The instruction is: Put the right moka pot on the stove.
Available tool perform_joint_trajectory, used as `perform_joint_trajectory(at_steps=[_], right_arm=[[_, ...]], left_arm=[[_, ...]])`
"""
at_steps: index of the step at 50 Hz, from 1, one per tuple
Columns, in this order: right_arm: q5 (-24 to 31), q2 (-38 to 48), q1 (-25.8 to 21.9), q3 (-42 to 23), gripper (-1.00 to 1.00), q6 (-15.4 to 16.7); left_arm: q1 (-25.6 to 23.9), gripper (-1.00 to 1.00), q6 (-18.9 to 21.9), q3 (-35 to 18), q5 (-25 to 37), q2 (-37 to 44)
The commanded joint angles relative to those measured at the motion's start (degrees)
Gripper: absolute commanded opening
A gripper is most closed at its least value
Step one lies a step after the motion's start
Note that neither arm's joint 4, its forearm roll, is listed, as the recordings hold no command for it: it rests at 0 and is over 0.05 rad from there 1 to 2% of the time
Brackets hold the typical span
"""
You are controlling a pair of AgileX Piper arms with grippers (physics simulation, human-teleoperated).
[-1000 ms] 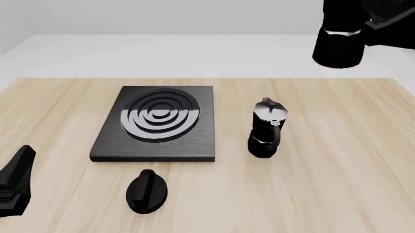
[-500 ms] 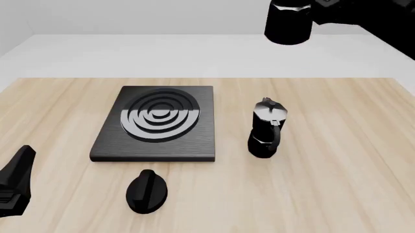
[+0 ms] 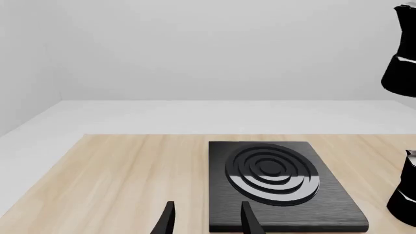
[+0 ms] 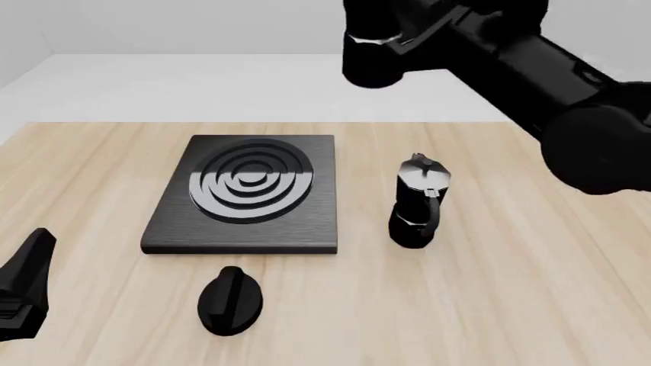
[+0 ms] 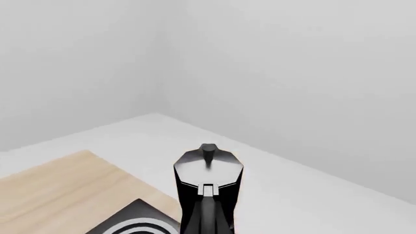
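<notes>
Fingers of the right gripper (image 4: 407,42) cannot be made out as separate parts in any view, yet the right moka pot (image 4: 382,53) hangs in mid-air at the end of that arm, so they appear to be clamped on it, seemingly at the handle, which runs down toward the camera in the right wrist view below the silvery lid (image 5: 208,168). That pot is high above the table (image 4: 508,305), beyond the far edge of the stove (image 4: 244,229) and a little to its right, well apart from the burner rings (image 4: 251,181). My reading is that the carry step is under way: the pot is lifted and on its way, not yet over the target. The next move calls for bringing it nearer and leftward until it sits over the rings, then lowering it upright and releasing. The second moka pot (image 4: 417,202) stands on the wood just right of the stove, and the knob (image 4: 231,300) lies in front of the stove. Neither pot shows its contents, both lids being down. The left gripper (image 3: 204,222) rests low with its fingers apart, holding nothing.
</notes>
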State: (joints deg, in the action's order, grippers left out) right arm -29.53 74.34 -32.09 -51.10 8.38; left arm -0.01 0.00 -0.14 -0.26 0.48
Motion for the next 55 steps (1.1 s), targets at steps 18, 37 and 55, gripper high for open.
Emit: perform_joint_trajectory(at_steps=[18, 37, 55], right_arm=[[-14.2, 17.0, -4.2, -5.4, -1.0, -3.0], [-17.6, 25.7, -5.6, -10.9, -1.0, -4.9], [-19.7, 32.9, -7.0, -14.9, -1.0, -5.4]], left_arm=[[0.0, 1.0, 0.0, 0.0, 0.0, 0.0], [0.0, 1.0, 0.0, 0.0, 0.0, 0.0], [0.0, 1.0, 0.0, 0.0, 0.0, 0.0]])
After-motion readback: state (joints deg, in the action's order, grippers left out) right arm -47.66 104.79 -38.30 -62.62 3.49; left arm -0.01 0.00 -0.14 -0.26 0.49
